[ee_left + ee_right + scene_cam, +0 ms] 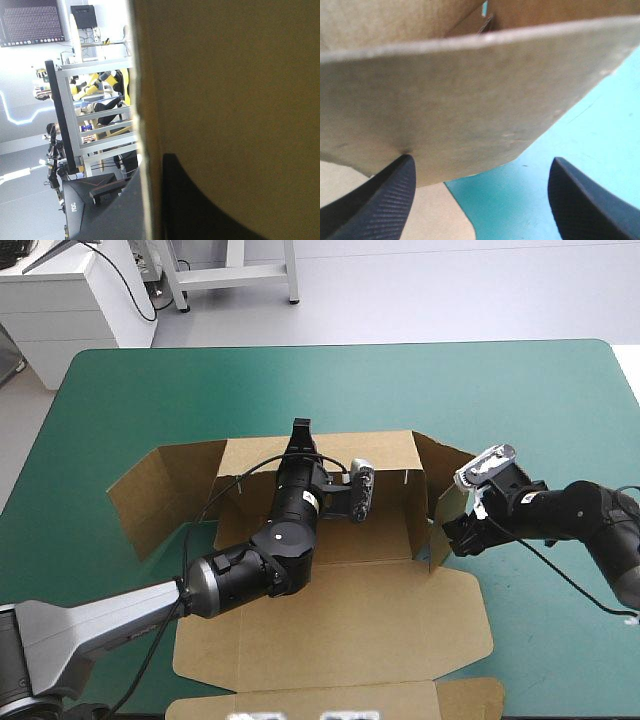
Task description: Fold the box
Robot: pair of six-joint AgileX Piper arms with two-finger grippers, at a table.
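Observation:
The brown box (340, 625) lies mid-table with its far wall (385, 455) raised and its lid flat toward the near edge. My left gripper (300, 430) sits on that wall's top edge. In the left wrist view the board (230, 90) stands edge-on between the gripper's (150, 212) black fingers, which are shut on it. My right gripper (455, 532) is at the right side flap (447, 502). In the right wrist view it (480, 200) is open, and the flap (460, 100) hangs just ahead of the fingertips, touching one finger (385, 200).
The box's left side flap (165, 490) splays outward over the teal-green cover (500, 390). The lid's front strip (440, 702) reaches the table's near edge. Bare cover shows beyond the far wall and to the right of the box.

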